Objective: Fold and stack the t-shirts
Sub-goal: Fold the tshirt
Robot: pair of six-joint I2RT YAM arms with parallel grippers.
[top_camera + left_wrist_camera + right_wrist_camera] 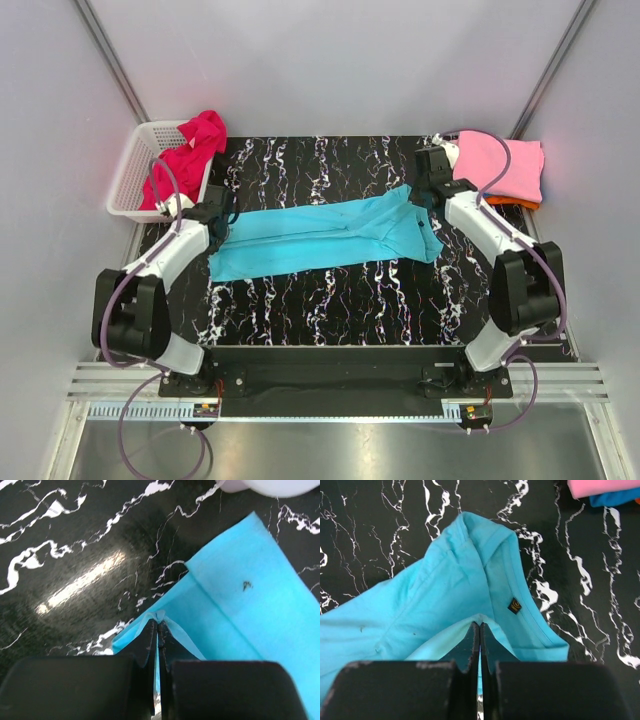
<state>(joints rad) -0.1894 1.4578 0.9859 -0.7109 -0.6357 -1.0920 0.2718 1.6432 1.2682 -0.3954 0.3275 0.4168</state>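
A turquoise t-shirt [325, 238] lies stretched in a long band across the black marbled table [330, 300]. At its left end my left gripper [222, 215] is shut on a pinch of the cloth; in the left wrist view the gripper [158, 622] holds a tented fold of the turquoise t-shirt [250, 595]. At the collar end my right gripper [430, 192] is shut on the shirt too. The right wrist view shows that gripper [480, 626] clamping the turquoise t-shirt [445, 590] beside a small dark label [514, 605].
A white lattice basket [135, 165] at the back left holds a magenta-red t-shirt [190, 150]. At the back right a folded light pink t-shirt [500, 165] lies on an orange one [510, 203]; a blue edge [615, 497] shows under the pink in the right wrist view.
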